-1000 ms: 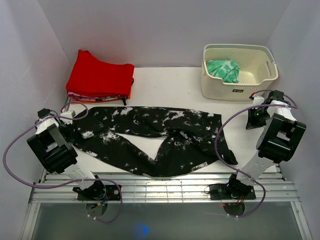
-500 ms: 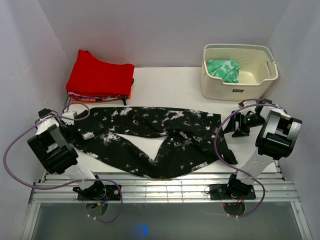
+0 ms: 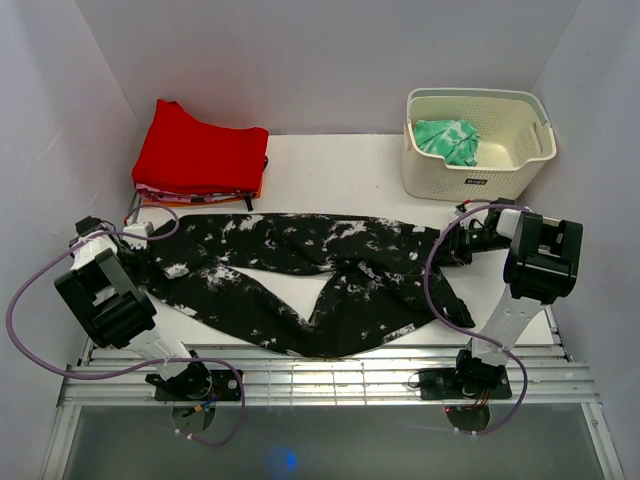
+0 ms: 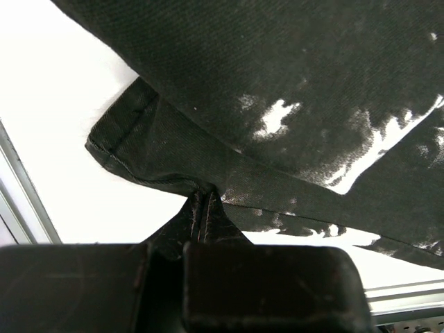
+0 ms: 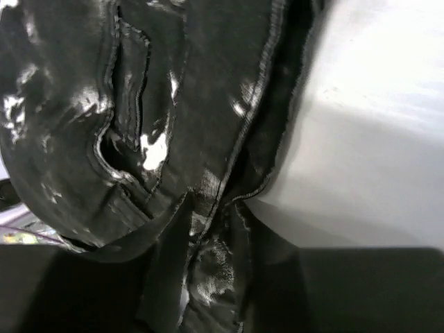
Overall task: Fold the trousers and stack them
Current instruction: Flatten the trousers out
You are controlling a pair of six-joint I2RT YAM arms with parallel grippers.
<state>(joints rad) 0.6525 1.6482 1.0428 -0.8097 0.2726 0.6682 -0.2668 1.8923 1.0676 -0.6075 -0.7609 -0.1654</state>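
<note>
The trousers (image 3: 300, 270), black with white splatter, lie spread across the white table, legs pointing left and waist at the right. My left gripper (image 3: 140, 255) is at the left end, shut on a leg hem. In the left wrist view a fold of hem (image 4: 201, 208) runs in between the left gripper (image 4: 173, 253) fingers. My right gripper (image 3: 452, 245) sits at the waist end. In the right wrist view the trousers (image 5: 173, 104) fill the left and middle of the frame, and a bunch of waist cloth is being pinched in the right gripper (image 5: 208, 277).
A folded red garment stack (image 3: 200, 155) lies at the back left. A cream basket (image 3: 470, 182) at the back right holds a green patterned cloth (image 3: 447, 138). A metal rail (image 3: 320, 380) runs along the near edge. White walls close in both sides.
My right arm swung in from the right side of the table to the trousers' waist end, and its jaws are closing round the cloth. The left arm and trousers stayed put.
</note>
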